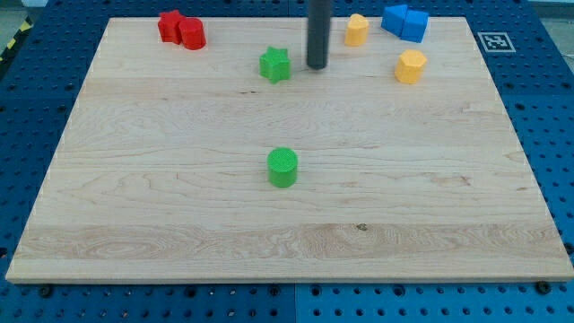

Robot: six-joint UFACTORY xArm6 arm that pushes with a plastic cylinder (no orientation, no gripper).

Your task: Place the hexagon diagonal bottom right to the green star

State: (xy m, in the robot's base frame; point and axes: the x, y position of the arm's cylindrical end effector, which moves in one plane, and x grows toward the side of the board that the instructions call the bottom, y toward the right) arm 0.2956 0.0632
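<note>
Rod tip – my tip (317, 65) – is resting on the table (179, 206) just right of the green star (275, 65), grasping nothing, touching no block. Yellow hexagon (411, 66) is sitting well to the star's right – level with it.

1. My tip (317, 65) rests on the wooden board (179, 224) near the view's top, just to the right of the green star (275, 65), not touching it.
2. A yellow block (357, 30) lies up and right of my tip; the yellow hexagon (411, 67) sits farther right, level with the star.
3. Two blue blocks (404, 21) touch each other above the hexagon.
4. Two red blocks (182, 30) touch at the top left.
5. The green cylinder (282, 168) stands alone at mid-board, well below the star.
</note>
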